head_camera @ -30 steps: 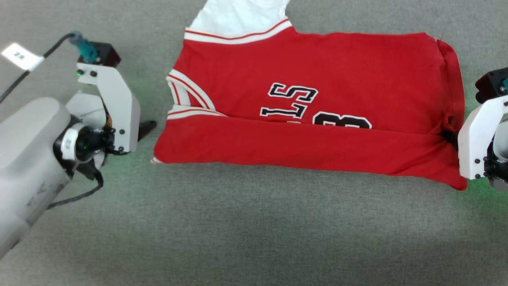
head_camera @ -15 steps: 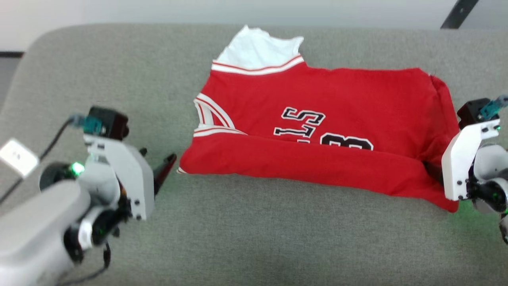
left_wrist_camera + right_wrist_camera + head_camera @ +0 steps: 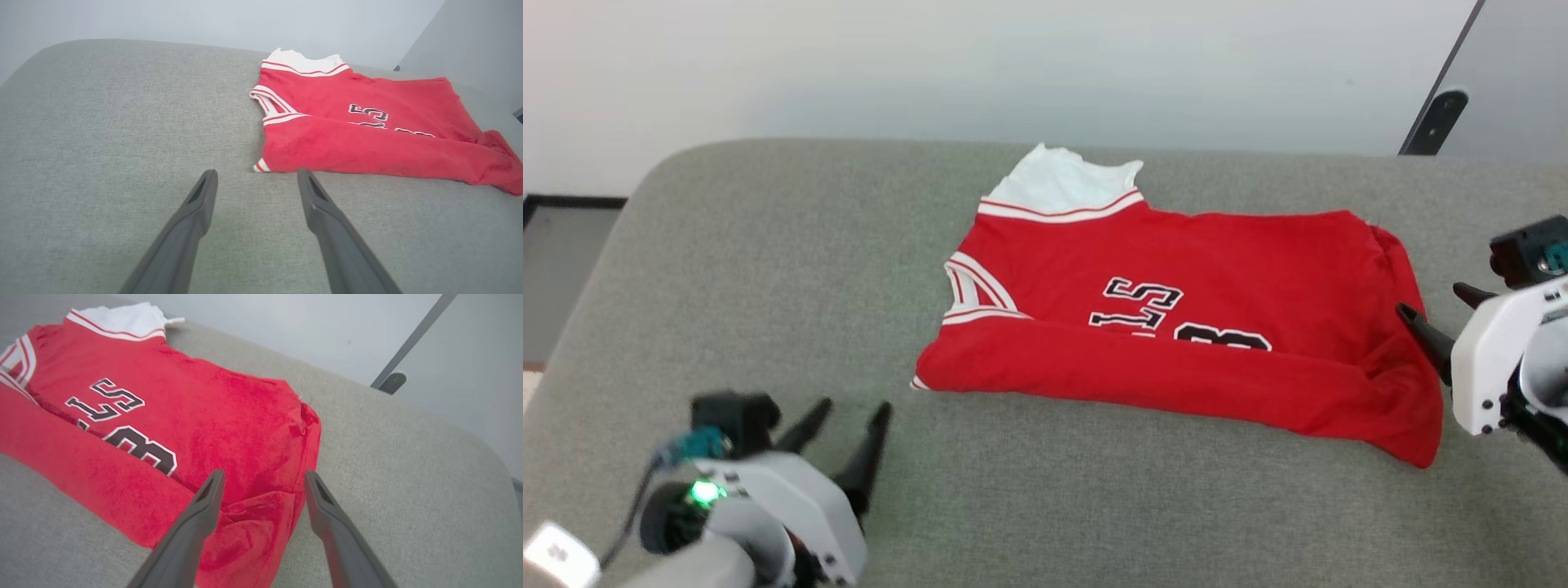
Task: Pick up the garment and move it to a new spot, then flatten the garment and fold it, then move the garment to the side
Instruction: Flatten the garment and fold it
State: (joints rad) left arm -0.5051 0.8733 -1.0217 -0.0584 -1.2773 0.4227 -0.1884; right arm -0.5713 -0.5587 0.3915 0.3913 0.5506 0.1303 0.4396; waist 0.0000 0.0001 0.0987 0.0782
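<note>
The shirt (image 3: 1217,269) lies half-folded on the grey pad (image 3: 1054,506). The left gripper (image 3: 854,407) is open, apart from the shirt's collar end. The right gripper (image 3: 1429,298) is open and empty over its hem corner.

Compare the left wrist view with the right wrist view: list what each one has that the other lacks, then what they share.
Left wrist view: the left gripper, open, over bare cushion, just short of the striped near corner of the shirt. Right wrist view: the right gripper, open, at the shirt's bunched end. Shared: the red shirt lying folded on the grey cushion, white sleeve at its far edge, lettering up, a pale wall behind.
</note>
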